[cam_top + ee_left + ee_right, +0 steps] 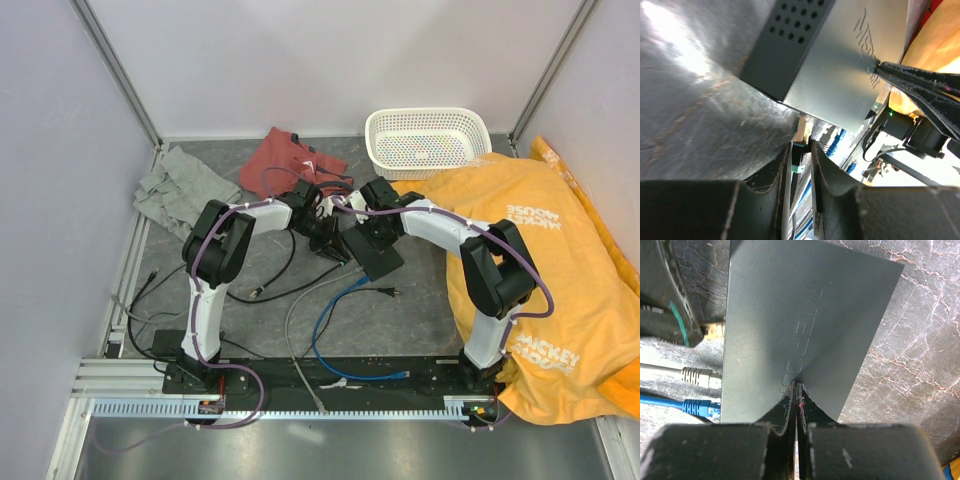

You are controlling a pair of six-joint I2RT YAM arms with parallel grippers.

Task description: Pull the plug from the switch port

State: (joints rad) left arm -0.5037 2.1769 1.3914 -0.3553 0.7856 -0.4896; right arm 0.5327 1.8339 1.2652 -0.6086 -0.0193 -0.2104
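As seen from above, locate left gripper clamped on one plug, tip at edge of the one switch, flat at table centre. Note one grey plug and one blue plug at same edge. Locate right gripper, fingers together, tips pressing switch top.

Place: a robot lab cell, boxed in and staged for handling trials.
Enclosure: plain white wall panels on the left, far and right sides, held in aluminium posts.
Rig: left arm and right arm bolted to a black base plate beside a slotted rail at the near edge, with a purple cable trailing from them.
Surface: dark marbled sheet.
Props: black switch, loose blue cable, white basket far right, red cloth, orange cloth on the right.
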